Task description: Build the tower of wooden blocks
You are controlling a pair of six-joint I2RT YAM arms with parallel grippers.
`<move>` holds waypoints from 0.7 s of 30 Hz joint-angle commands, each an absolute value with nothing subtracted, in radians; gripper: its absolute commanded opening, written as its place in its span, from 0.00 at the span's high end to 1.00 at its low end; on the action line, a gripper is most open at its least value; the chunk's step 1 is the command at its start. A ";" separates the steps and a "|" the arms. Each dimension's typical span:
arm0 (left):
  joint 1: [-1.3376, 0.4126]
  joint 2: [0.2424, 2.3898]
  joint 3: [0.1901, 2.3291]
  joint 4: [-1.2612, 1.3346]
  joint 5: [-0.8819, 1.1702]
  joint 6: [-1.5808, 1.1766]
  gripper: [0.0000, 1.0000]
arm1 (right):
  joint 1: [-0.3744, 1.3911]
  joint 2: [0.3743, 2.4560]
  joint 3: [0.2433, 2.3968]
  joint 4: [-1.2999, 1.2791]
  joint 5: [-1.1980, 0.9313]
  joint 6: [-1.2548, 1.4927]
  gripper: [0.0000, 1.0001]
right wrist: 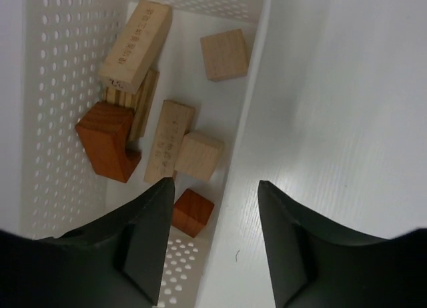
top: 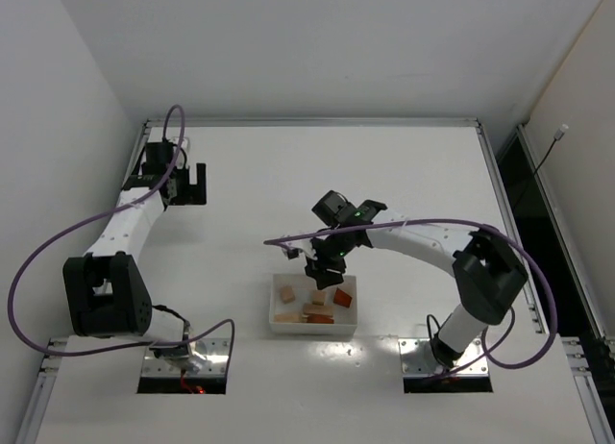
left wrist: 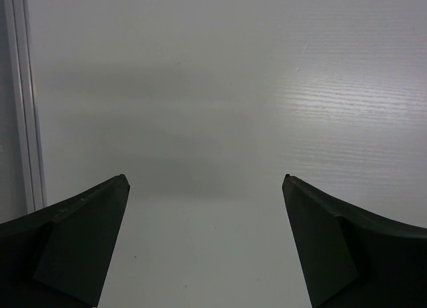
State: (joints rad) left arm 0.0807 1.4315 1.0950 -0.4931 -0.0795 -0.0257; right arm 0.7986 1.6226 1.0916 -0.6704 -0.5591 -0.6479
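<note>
The top external view looks steeply down from high behind the near edge of the white surface [top: 288, 175], far enough off to take all of it in. The left wrist view sits low and close, facing bare surface past the dark fingers [left wrist: 80, 248] of the left tool [left wrist: 205, 177]. The right wrist view looks almost straight down, close in, past the right tool [right wrist: 217, 181]. It shares the white tray [right wrist: 60, 88] and its wood blocks [right wrist: 175, 138] with the overhead view.
</note>
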 commanded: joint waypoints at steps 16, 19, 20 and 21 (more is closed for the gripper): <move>0.150 1.505 1.210 -0.515 -0.014 -0.031 0.01 | 0.813 1.662 1.092 -0.489 -0.292 -0.456 1.00; 0.150 1.516 1.241 -0.543 -0.003 -0.069 0.01 | 0.813 1.591 1.103 -0.407 -0.115 -0.361 1.00; 0.150 1.526 1.261 -0.555 0.011 -0.069 0.01 | 0.813 1.547 1.115 -0.373 0.041 -0.339 1.00; 0.150 1.537 1.261 -0.566 0.011 -0.069 0.01 | 0.813 1.531 1.127 -0.300 0.123 -0.324 1.00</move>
State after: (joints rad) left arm 0.1436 1.5211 1.2057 -0.5468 -0.0170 -0.0391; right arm 0.8146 1.6558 1.0809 -0.5072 -0.1669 -0.4389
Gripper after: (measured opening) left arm 0.993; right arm 0.008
